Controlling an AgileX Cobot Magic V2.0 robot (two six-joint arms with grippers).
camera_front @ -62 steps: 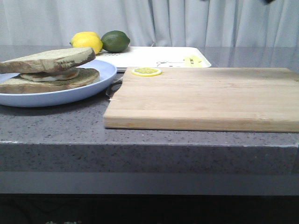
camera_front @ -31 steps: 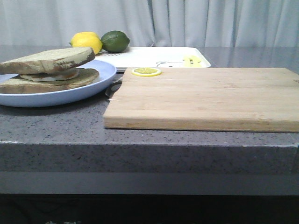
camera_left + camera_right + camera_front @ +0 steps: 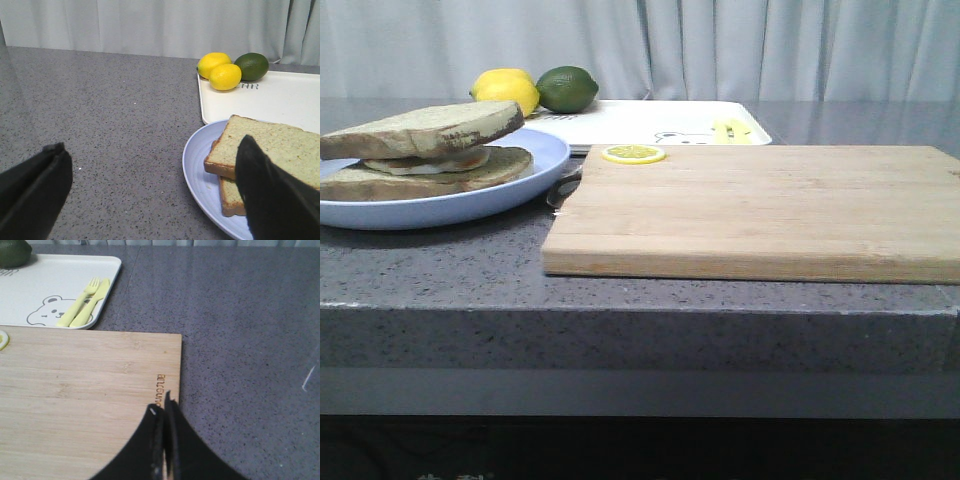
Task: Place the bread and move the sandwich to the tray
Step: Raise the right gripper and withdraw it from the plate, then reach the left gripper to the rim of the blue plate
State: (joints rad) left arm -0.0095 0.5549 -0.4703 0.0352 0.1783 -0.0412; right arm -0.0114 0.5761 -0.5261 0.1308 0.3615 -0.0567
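Nothing on the surface [image 3: 470,270] has shifted over the last second except a dark shape at the top right edge of the front view, which has gone. On the left, the sandwich [image 3: 425,152] rests on the pale blue plate [image 3: 535,178], its top bread [image 3: 420,130] slice lying slightly askew over the egg filling and lower slice. Beyond the plate, at the far side, the white tray [image 3: 650,122] carries two lemons [image 3: 506,90] and a lime [image 3: 567,88] at its left end and a yellow fork and knife [image 3: 84,302] beside a bear print at its right end. A wooden cutting board [image 3: 760,210] lies to the right of the plate, with a lemon slice [image 3: 633,153] on its far left corner. The left gripper [image 3: 150,192] hangs released, fingers wide apart, just left of the plate. The right gripper [image 3: 162,415] is clenched, fingers together, over the board's right edge.
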